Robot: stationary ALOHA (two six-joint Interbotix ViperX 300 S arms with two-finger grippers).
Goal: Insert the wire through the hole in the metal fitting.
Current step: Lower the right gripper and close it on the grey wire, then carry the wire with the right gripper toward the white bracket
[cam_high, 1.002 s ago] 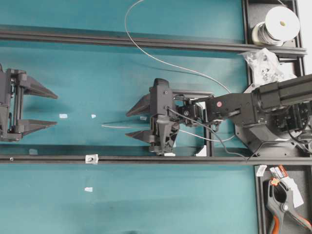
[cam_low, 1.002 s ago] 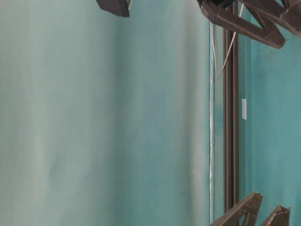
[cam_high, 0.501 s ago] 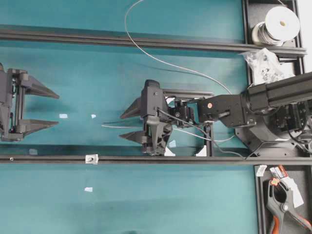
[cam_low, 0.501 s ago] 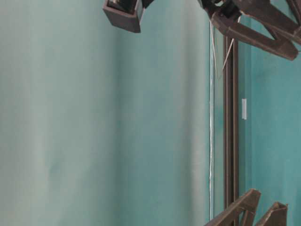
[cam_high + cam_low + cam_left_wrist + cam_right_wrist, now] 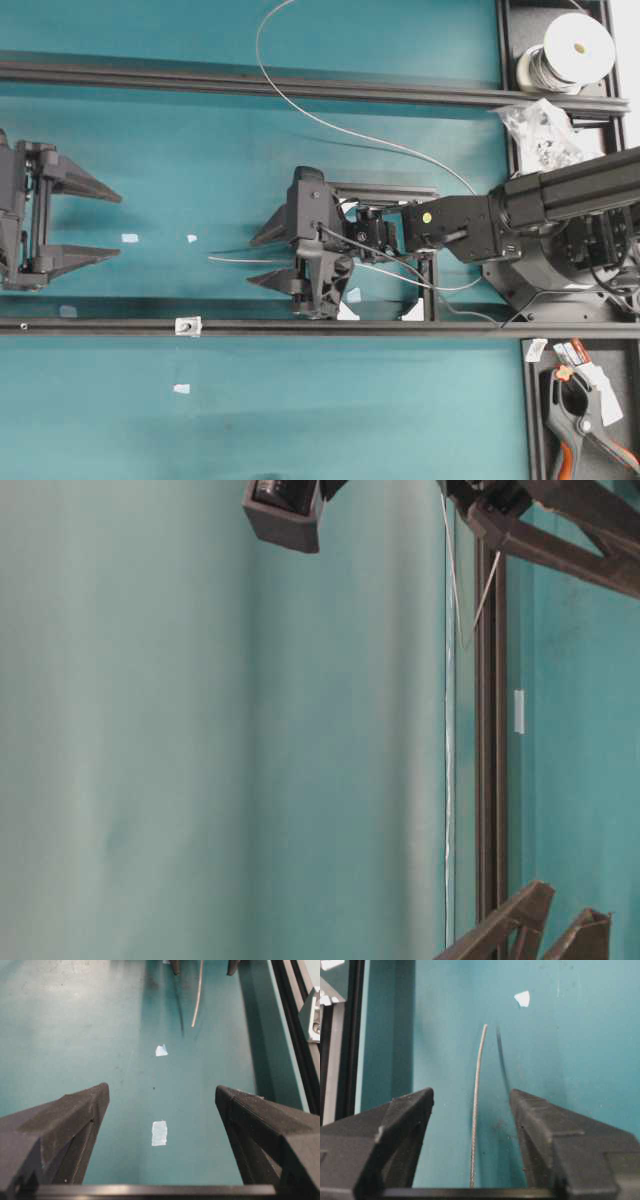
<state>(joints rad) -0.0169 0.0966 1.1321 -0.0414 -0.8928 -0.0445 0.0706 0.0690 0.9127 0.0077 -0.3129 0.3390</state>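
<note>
Closing around nothing is the nearest risk we see: our right gripper (image 5: 471, 1110) stands open, its black ridged fingers (image 5: 405, 1120) on either side of the thin silvery-grey wire (image 5: 476, 1105), which runs straight out between them without touching either. We judge the strand so fine and springy that a slightly off-centre pinch could flick it sideways or roll it out from between the pads, and a grip too far back from the tip would leave a long floppy end that sags when we aim it.

Just ahead of that gripper the wire's free end hangs a little above the teal desk (image 5: 250, 400), near a small white tape scrap (image 5: 522, 998).

Farther out, off to the side against the long black rail (image 5: 300, 327), sits the small squarish silvery metal fitting (image 5: 187, 325), well apart from the wire tip; its hole is too small to make out from here, so misalignment seems likely.

Farthest away, our left gripper (image 5: 105, 225) waits wide open and empty; if it does not steady the fitting, a push from the wire may shove it along the rail.
</note>
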